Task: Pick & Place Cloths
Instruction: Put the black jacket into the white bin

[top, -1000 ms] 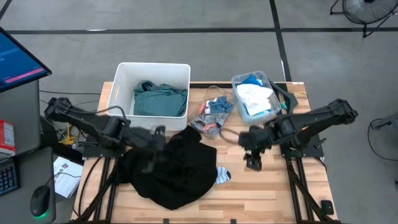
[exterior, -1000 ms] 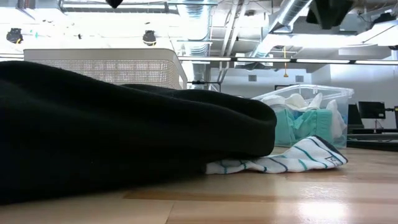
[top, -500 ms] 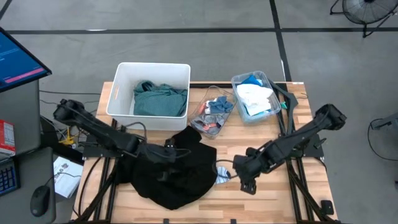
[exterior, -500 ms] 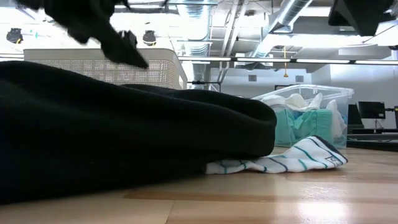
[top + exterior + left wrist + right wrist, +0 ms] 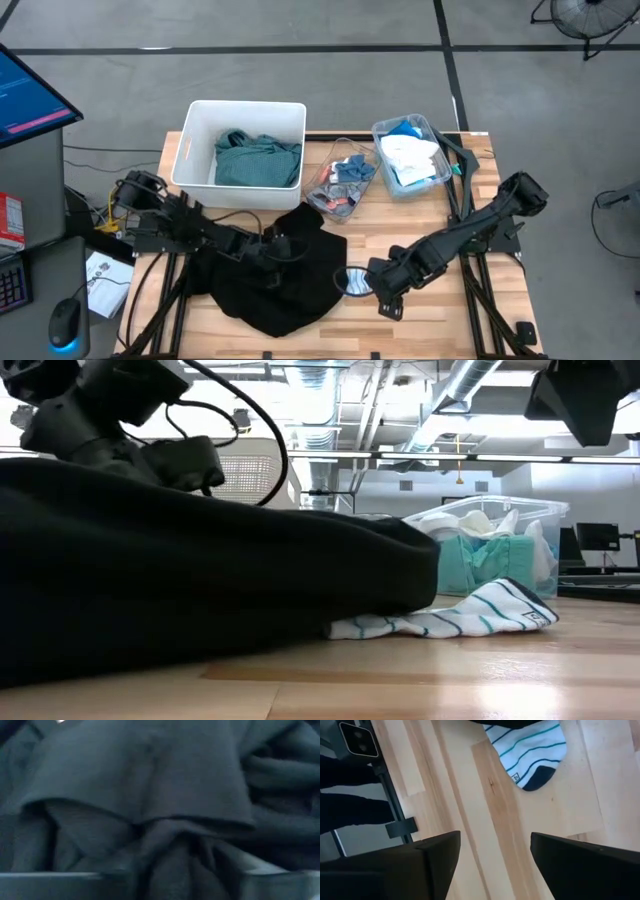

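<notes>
A large black garment lies heaped on the wooden table, and it fills the low view's left. A white sock with teal stripes lies on the table at the garment's right edge, partly under it. My left gripper is low over the garment's far middle. Its fingers are open, and dark folds fill its wrist view. My right gripper is open and empty just right of the sock, a little above the table. My left gripper comes at the black garment from above, slanting toward the table's right. Its open fingers stand on either side of a raised fold in the garment's far middle. I cannot tell whether the fingertips touch the cloth. The garment lies on the table.
A white bin at the far left holds a teal-green shirt. A clear bin with small pieces stands at the far middle. Another clear bin holds white and cyan cloth. Bare wood shows at the near right.
My left gripper has gone straight down onto the black garment. My right gripper has gone toward the near edge and the left, down toward the striped sock. The garment and the sock lie where they were.
</notes>
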